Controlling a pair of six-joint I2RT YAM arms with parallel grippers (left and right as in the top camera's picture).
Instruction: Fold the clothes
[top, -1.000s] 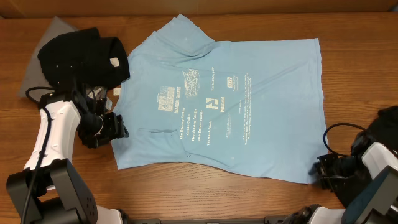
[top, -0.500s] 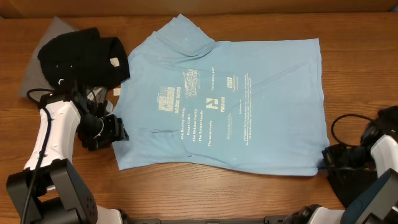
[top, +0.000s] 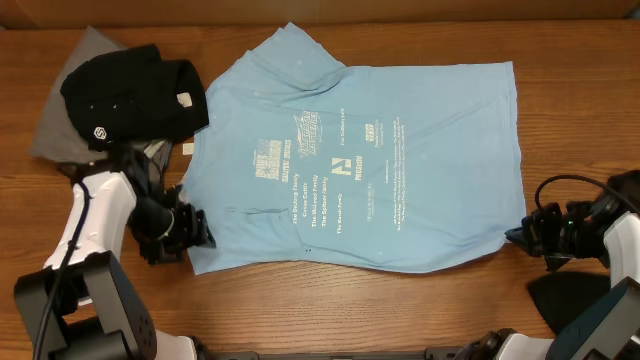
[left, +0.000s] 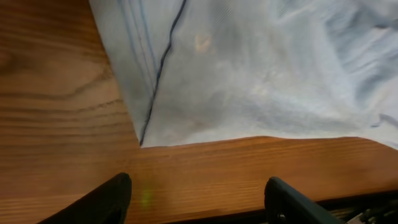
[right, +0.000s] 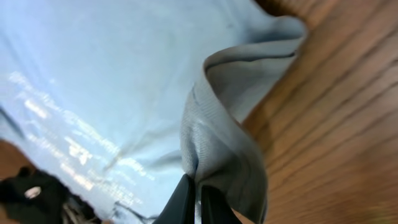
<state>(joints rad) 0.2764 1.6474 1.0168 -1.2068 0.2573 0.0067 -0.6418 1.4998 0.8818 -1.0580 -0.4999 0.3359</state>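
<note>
A light blue T-shirt (top: 360, 160) with white print lies spread flat on the wooden table. My right gripper (top: 527, 236) is shut on the shirt's near right hem corner (right: 214, 146) and holds it lifted off the wood. My left gripper (top: 200, 228) is open just off the shirt's near left corner (left: 144, 140), with bare wood between its fingers (left: 196, 196).
A pile of black clothes (top: 135, 90) lies on a grey cloth (top: 75, 70) at the far left. Another dark garment (top: 575, 300) sits at the near right edge. The table's front edge (left: 249, 214) runs well clear of the left fingers.
My right gripper moved up along the right side and pinched the shirt's near right corner, pulling it up. My left gripper shifted a little toward the front edge.
</note>
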